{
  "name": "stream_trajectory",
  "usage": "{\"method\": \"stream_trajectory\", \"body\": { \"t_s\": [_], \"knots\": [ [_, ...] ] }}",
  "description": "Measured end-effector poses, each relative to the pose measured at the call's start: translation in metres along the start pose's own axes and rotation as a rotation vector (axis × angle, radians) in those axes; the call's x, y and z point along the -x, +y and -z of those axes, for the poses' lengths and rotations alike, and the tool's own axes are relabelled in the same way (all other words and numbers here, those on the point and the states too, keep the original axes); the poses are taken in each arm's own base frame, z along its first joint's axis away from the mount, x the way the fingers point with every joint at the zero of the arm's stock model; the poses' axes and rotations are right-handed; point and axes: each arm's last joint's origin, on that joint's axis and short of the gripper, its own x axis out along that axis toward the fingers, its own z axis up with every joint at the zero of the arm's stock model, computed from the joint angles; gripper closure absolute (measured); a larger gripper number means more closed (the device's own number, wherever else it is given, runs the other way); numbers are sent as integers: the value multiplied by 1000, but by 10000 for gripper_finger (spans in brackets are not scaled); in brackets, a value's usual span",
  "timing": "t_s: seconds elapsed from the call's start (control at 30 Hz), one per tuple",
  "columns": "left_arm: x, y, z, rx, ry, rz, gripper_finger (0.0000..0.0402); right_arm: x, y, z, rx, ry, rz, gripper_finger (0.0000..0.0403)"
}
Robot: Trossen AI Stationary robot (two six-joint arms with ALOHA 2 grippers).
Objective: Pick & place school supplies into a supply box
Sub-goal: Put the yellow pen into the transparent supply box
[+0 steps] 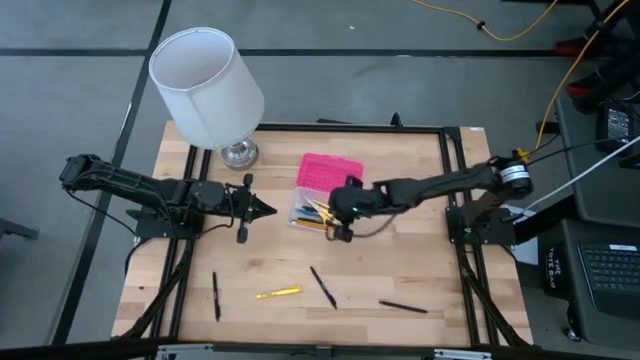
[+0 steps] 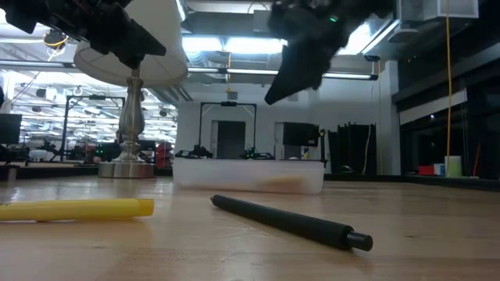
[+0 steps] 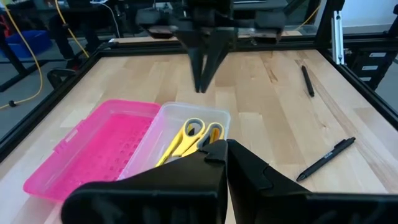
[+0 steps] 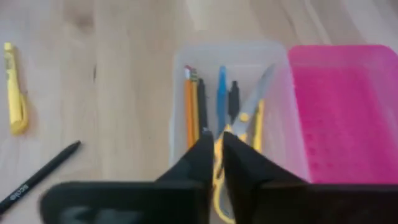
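Observation:
The supply box stands open at mid-table, its pink lid folded back beside its clear base. In the base lie yellow-handled scissors, an orange pencil and a blue pen. Three black pens and a yellow pen lie on the table nearer its front edge. My right gripper hangs shut and empty above the base's near right corner, pointing slantwise down. My left gripper waits shut, raised, left of the box.
A lamp with a white shade and a metal foot stands at the table's far left, behind my left arm. Bare wood lies between the box and the loose pens. A black frame borders the tabletop.

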Motion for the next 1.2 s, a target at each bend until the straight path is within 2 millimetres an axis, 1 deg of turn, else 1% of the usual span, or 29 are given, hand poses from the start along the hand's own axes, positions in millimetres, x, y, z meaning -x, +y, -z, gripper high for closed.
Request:
{"method": "stream_trajectory", "body": {
  "t_s": [0.07, 0.1, 0.2, 0.27, 0.4, 0.6, 0.77, 0.87, 1.03, 1.2],
  "knots": [
    [0, 0, 0, 0, 0, 0, 400, 0, 1, 15, -10, -46, -15, 393],
    [0, 0, 0, 0, 0, 0, 400, 1, 1, 21, -17, -77, -26, 396],
    [0, -2, 0, -18, 5, 45, 400, 5, 3, 36, -19, -186, -65, 385],
    [-3, -8, 2, -39, 25, 82, 400, 7, 5, 45, -11, -248, -89, 377],
    [-13, -20, -3, -42, 72, 56, 400, 9, 3, 57, 1, -332, -90, 375],
    [-35, -44, -13, -8, 284, 66, 400, 6, -4, 60, 53, -350, -61, 392],
    [-48, -66, -20, 112, 451, 31, 400, 6, -11, 55, 101, -381, -34, 396],
    [-56, -85, -23, 153, 536, 22, 400, 6, -14, 52, 142, -408, -19, 387],
    [-70, -121, -33, 222, 624, 0, 399, 7, -16, 50, 130, -424, -16, 372],
    [-81, -154, -41, 298, 694, -48, 398, 4, -13, 57, 81, -341, -121, 370]
  ]
}}
